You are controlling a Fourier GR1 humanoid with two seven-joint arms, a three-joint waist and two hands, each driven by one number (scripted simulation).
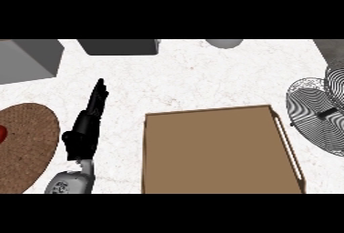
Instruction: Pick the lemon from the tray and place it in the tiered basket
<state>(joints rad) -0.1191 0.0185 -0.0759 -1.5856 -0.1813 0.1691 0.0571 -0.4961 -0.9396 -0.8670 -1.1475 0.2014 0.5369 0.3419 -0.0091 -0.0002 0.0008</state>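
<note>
A brown rectangular tray (215,152) lies in the middle of the white counter, and its surface shows nothing on it. No lemon shows anywhere in the head view. The wire tiered basket (321,113) stands at the right edge, just past the tray's handle. My left hand (82,134) is to the left of the tray, open, its fingers straight and pointing away from me, holding nothing. My right hand is out of view.
A round brown woven mat (23,145) lies at the left edge with a red thing (2,133) partly cut off on it. Grey blocks (27,59) (119,46) and a grey round object (224,43) line the far edge.
</note>
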